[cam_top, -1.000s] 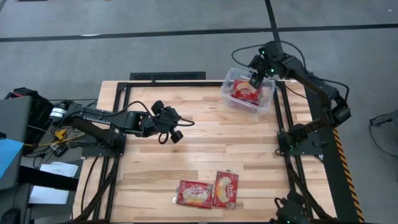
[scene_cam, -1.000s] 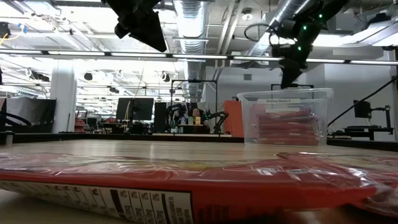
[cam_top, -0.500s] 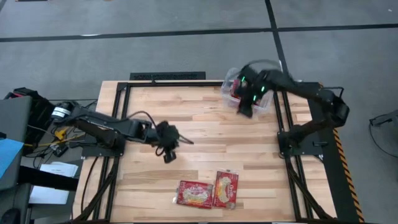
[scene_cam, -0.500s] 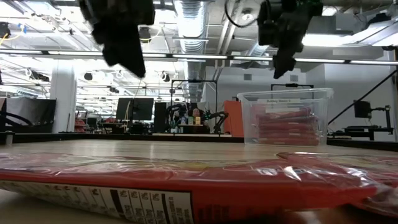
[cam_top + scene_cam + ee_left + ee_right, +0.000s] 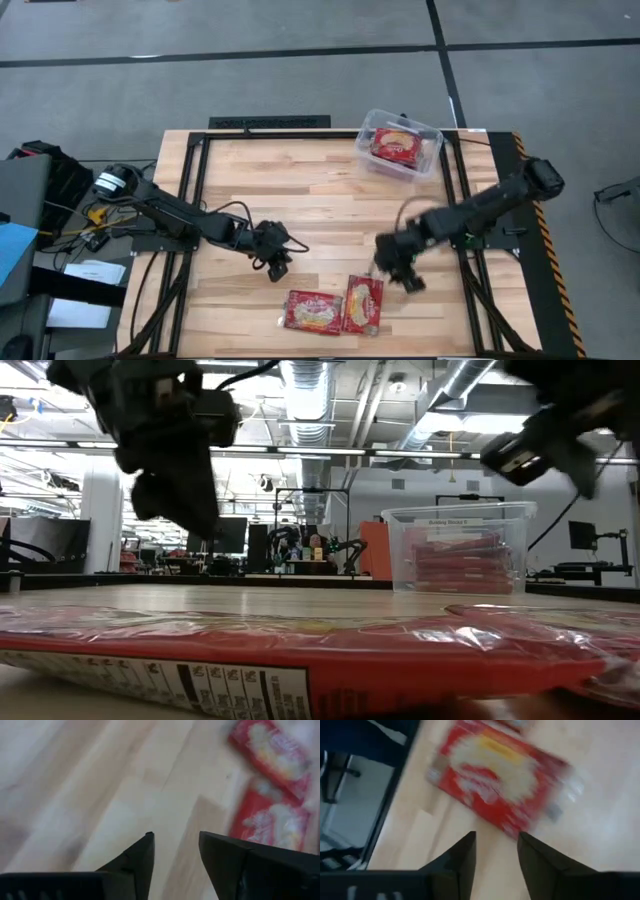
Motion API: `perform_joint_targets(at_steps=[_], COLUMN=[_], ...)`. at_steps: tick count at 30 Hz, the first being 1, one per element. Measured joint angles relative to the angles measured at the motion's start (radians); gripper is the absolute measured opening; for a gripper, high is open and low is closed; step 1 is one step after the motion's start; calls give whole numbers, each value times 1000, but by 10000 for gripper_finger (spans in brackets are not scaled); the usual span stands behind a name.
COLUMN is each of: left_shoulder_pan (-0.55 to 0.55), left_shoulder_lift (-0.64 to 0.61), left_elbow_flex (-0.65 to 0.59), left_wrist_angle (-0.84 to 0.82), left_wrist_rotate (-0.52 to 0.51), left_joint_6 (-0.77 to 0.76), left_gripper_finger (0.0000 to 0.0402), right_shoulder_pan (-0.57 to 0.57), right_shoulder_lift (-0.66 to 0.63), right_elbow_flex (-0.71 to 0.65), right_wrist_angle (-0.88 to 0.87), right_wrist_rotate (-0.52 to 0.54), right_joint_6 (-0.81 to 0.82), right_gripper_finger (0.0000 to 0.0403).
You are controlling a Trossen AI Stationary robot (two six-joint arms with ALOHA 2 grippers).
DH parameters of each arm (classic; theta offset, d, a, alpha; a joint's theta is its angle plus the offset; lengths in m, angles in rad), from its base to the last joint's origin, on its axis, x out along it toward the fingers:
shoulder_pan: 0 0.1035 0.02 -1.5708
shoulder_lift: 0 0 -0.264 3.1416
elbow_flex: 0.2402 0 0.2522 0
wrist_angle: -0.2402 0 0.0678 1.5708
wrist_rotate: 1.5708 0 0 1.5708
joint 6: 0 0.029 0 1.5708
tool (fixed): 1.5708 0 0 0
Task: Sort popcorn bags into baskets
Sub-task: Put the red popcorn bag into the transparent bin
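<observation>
Two popcorn bags on the wooden table [image 5: 330,215], side by side and touching, at about 6 o'clock from the table centre: left bag [image 5: 313,311] lying flat, right bag [image 5: 364,304] lying lengthwise beside it. Several more bags [image 5: 396,146] inside the clear tub [image 5: 429,160], which stands at the 1 o'clock corner; several red packets stacked in it, seen through the wall in the low view.

Left gripper [image 5: 278,264] low over the table, at 11 o'clock from the left bag, near but apart. Fingers [image 5: 137,862] parted, nothing between them.

Right gripper [image 5: 398,268] just at 1 o'clock from the right bag, close above its corner. Fingers [image 5: 463,857] also apart, holding nothing, with one red bag [image 5: 500,790] ahead of them.
</observation>
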Motion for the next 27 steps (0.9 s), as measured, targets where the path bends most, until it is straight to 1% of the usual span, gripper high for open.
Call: perform_joint_targets(at_steps=[2,5,10,11,13,15,18,20,24,27], left_shoulder_pan=[-4,-11,-20,-21,-24,-25,-26,-25,-15,-6], left_shoulder_lift=[24,64,116,128,123,141,144,142,142,142], left_elbow_flex=[1,1,2,8,4,16,20,21,22,22], left_wrist_angle=[32,80,152,167,143,186,193,198,206,218], left_wrist_rotate=[8,35,105,114,123,129,130,129,119,99], left_joint_6=[-19,-50,-74,-82,-92,-100,-103,-100,-98,-83], left_gripper_finger=[144,144,139,135,124,112,93,81,63,53], right_shoulder_pan=[81,144,160,159,153,142,101,61,-51,-139], right_shoulder_lift=[4,49,165,193,244,279,315,318,308,303], right_elbow_flex=[-21,-41,-41,-41,-44,-42,-34,-34,-35,-35], right_wrist_angle=[64,170,240,254,268,287,296,294,289,295], right_wrist_rotate=[69,155,154,153,147,139,119,125,128,132], right_joint_6=[12,32,55,55,55,51,17,-28,-115,-189], right_gripper_finger=[147,116,59,48,28,13,8,16,36,38])
